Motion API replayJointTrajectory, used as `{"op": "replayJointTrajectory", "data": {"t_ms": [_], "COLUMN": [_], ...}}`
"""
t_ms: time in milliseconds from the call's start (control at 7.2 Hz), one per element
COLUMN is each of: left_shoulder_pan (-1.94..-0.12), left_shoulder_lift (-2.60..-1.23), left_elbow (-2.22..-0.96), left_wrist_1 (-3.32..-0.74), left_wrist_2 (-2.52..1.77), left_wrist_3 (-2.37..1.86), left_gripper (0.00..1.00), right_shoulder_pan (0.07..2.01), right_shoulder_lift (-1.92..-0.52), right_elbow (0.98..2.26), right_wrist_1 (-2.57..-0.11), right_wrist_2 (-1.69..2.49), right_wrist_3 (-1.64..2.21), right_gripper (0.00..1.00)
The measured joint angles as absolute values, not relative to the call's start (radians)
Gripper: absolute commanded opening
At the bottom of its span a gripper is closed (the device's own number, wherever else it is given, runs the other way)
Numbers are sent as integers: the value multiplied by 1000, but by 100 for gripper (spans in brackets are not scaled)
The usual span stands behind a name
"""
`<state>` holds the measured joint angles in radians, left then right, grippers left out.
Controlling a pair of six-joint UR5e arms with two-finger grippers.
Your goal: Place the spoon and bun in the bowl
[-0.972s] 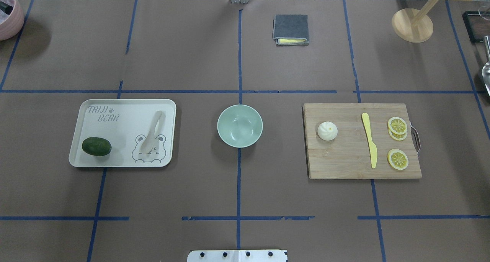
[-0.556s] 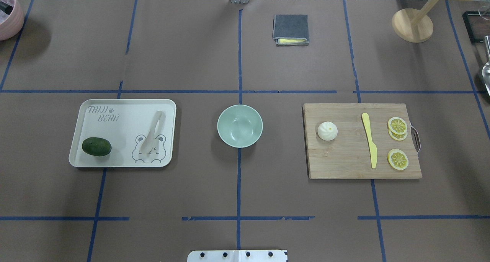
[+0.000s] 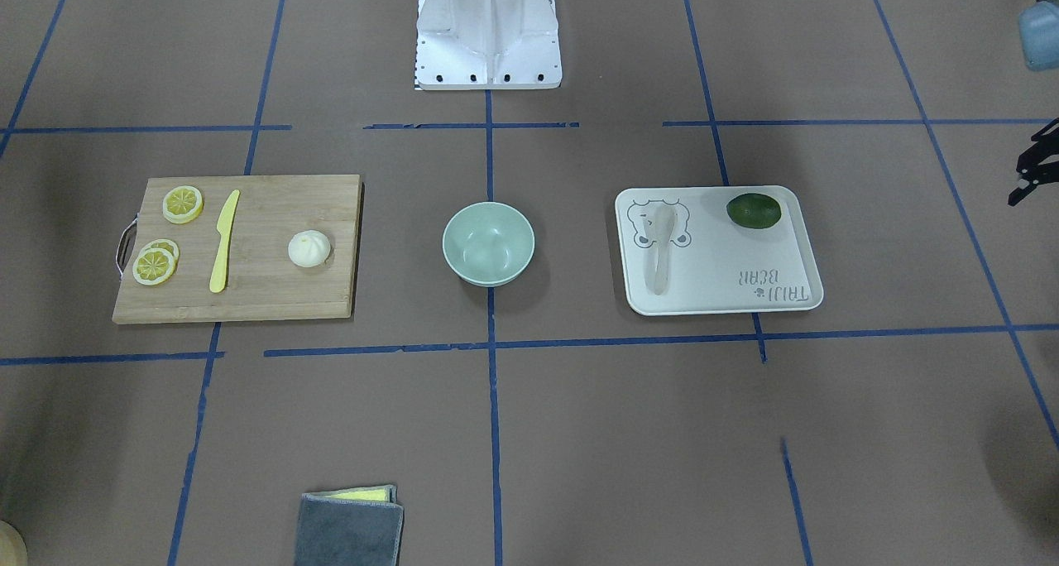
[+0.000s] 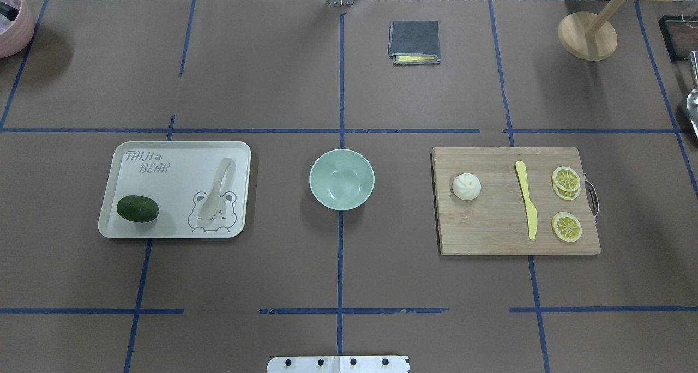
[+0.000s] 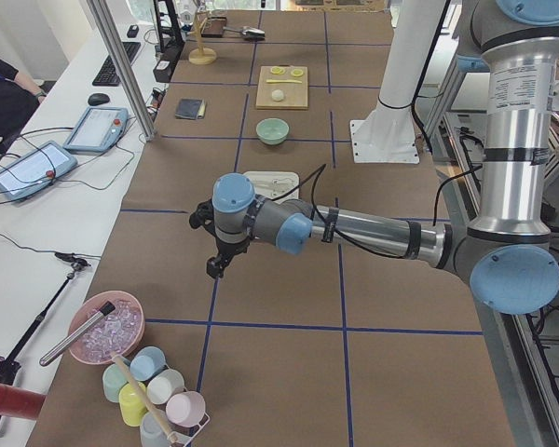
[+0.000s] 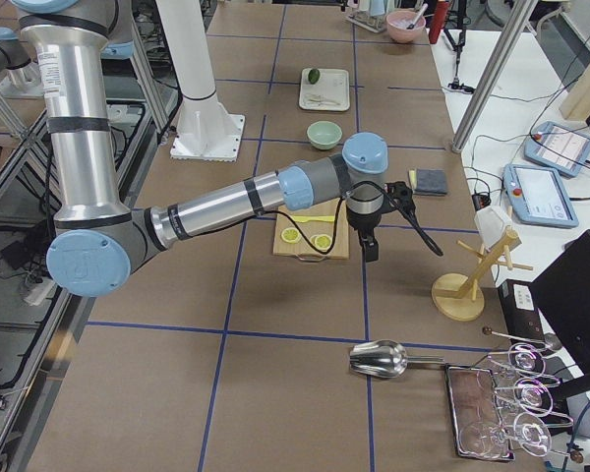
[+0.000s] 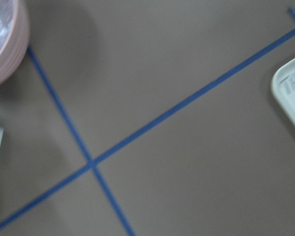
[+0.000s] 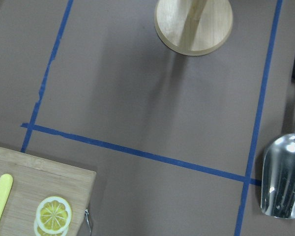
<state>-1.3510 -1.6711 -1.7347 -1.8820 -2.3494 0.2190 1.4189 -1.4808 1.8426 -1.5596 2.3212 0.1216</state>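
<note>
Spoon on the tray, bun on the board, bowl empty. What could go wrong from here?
1. The spoon lies flat on the tray; a grasp may scrape or shove the tray rather than lift the spoon.
2. The bun is round and looks soft; a pinch could squash it or send it rolling across the cutting board.
3. The bowl is small; the spoon may lean over its rim and tip out.

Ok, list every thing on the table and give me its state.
Bowl: upright, empty.
Spoon: lying on the tray, ungrasped.
Bun: upright on the board, ungrasped.
Knife: flat on the board.
Lemon slices: flat on the board, two overlapping.
Fruit: on its side on the tray.
Cloth: folded.
Left gripper: over bare table, open.
Right gripper: past the board's end, open.
</note>
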Motion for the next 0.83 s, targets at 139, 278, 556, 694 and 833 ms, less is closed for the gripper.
{"op": "replayJointTrajectory", "data": {"t_ms": [139,278,556,694,833], "left_shoulder_pan": [-1320,-1290,-1218,-1169,-1121], "left_shoulder_lift": [-1734,-1768,-1788,-1795,-1804], "left_elbow": [-1732,-1729,-1735,-1744,-1749], "left_wrist_1": [-1934,-2030,-2201,-2234,-2245], "left_wrist_2": [-2350,-2351,-2341,-2306,-2251], "left_wrist_3": [219,199,-69,-218,-322], "left_gripper": [100,100,100,100,100], "right_shoulder_pan": [1396,1380,1372,1372,1372], "right_shoulder_lift": [-1475,-1469,-1469,-1474,-1481], "right_elbow": [1838,1831,1813,1808,1806], "right_wrist_1": [-1535,-1522,-1505,-1503,-1502], "right_wrist_2": [2320,2318,2318,2319,2320], "right_wrist_3": [126,134,145,146,146], "right_gripper": [100,100,100,100,100]}}
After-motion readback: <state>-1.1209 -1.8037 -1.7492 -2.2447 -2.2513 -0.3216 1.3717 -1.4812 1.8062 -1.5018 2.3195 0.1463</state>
